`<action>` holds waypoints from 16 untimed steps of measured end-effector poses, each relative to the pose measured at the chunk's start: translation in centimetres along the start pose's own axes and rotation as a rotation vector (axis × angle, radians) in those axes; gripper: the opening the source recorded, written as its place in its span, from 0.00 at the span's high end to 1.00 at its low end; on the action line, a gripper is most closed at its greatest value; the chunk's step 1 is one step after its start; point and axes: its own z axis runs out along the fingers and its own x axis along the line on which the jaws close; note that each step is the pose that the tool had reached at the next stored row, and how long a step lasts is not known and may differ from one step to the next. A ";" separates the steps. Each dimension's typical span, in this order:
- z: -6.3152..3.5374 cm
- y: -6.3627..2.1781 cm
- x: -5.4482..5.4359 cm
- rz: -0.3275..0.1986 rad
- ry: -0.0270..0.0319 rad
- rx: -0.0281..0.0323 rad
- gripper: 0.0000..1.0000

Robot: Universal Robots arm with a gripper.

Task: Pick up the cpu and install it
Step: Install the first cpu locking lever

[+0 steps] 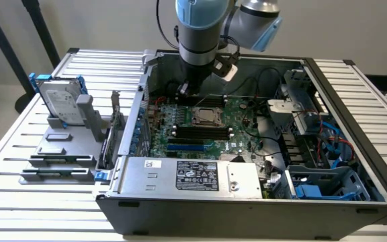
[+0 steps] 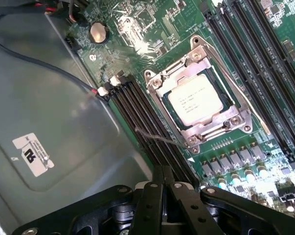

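One slatted metal table (image 1: 5,166) carries the whole setup. Near its edge on the exterior view's left stands a grey fixture (image 1: 62,146), with an upright silver drive (image 1: 60,103) in blue brackets at its far end. Just beside the fixture, the open computer case (image 1: 247,209) fills the middle of the table and reaches toward its edge on the exterior view's right. Inside, the green motherboard (image 1: 237,133) lies flat on the case floor. A boxed power supply (image 1: 193,176) with a black label runs along the case's near edge. A drive cage (image 1: 328,184) with blue parts sits in the near corner on the exterior view's right.

The cpu (image 1: 205,115) lies near the far edge of the motherboard, silver top up. In the wrist view the cpu (image 2: 198,100) sits flat inside a metal socket frame (image 2: 159,81), with long black memory slots (image 2: 135,108) on both sides of it. A thin wire lever (image 2: 157,138) juts from the frame's corner across the slots, and a coin battery (image 2: 99,33) sits further off on the board.

The arm comes down over the case's far edge. Its gripper (image 1: 190,91) hangs just above the motherboard, near the socket but apart from the cpu. The wrist view shows the gripper (image 2: 163,171) with its black fingers (image 2: 154,196) pressed together and nothing between them.
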 end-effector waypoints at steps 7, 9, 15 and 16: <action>0.76 0.14 -0.2 0.000 -0.0239 -0.0169 0.89; 1.09 0.18 -0.3 0.000 -0.0272 -0.0190 0.89; 2.16 0.31 -0.6 0.000 -0.0322 -0.0226 0.89; 2.33 0.32 -0.6 0.000 -0.0335 -0.0236 0.89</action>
